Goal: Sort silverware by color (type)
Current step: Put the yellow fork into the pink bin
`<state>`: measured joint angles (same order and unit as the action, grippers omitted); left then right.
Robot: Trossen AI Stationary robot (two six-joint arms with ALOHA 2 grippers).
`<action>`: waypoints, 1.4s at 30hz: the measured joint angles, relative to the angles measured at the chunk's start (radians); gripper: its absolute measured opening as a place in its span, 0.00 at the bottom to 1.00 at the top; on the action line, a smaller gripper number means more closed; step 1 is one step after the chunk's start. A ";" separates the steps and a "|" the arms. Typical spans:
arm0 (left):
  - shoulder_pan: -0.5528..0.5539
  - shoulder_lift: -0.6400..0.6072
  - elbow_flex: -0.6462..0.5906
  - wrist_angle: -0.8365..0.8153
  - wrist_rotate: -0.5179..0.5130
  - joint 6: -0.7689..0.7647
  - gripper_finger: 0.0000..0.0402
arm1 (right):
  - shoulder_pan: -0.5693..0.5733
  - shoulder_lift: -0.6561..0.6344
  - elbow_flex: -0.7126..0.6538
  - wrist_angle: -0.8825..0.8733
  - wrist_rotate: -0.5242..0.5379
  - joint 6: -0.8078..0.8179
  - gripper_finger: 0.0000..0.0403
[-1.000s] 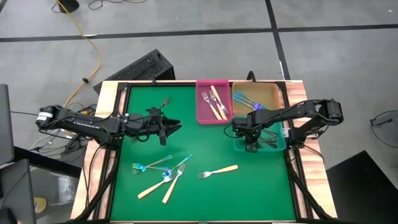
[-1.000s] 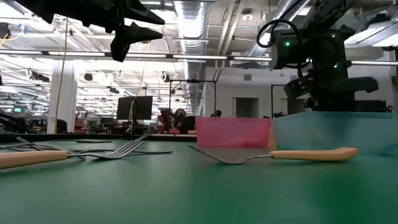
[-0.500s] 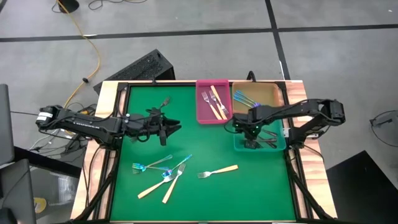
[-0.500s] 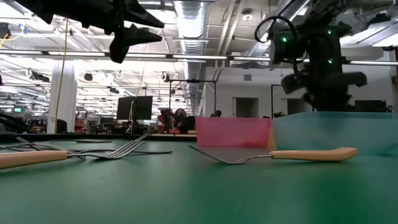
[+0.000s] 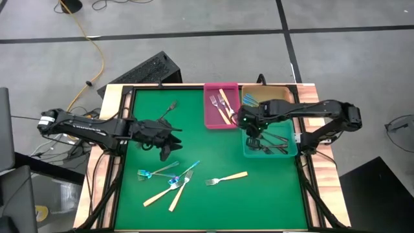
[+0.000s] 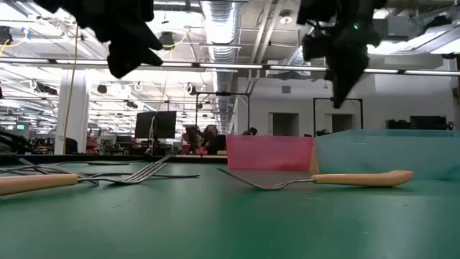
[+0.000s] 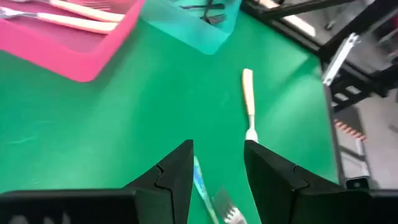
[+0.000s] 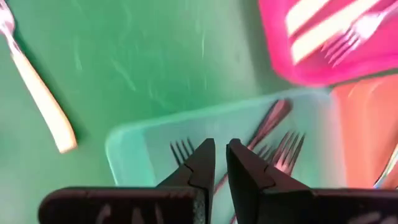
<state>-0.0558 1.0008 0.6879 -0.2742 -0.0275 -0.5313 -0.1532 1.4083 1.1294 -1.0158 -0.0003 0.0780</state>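
Left pincer, jaws parted and empty, hangs nearer the loose forks; iridescent blue fork lies lengthwise directly beneath it. Right pincer, jaws narrow and empty.

- Left arm: matte black, slim jointed links, with a white label near its outer end.
- Right arm: same black build, rounded elbow housing, a green light glowing near the wrist.
- Fingers: dark, angular, wedge-shaped plastic.
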 joint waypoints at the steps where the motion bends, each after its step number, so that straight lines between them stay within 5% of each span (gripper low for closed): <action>1: -0.003 0.000 0.022 -0.040 -0.013 0.000 0.31 | 0.000 -0.003 0.017 -0.012 0.000 0.000 0.16; 10: -0.078 0.000 0.184 -0.410 -0.025 -0.045 0.31 | 0.000 -0.018 0.135 -0.043 0.000 0.001 0.16; 31: -0.548 0.184 0.188 -0.507 0.049 -0.425 0.31 | 0.000 -0.016 0.149 -0.059 0.000 0.001 0.16; 42: -0.646 0.358 0.188 -0.468 0.087 -0.517 0.33 | 0.000 -0.016 0.149 -0.053 0.000 -0.008 0.16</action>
<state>-0.7014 1.3585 0.8757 -0.7418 0.0595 -1.0481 -0.1528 1.3926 1.2785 -1.0686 -0.0002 0.0704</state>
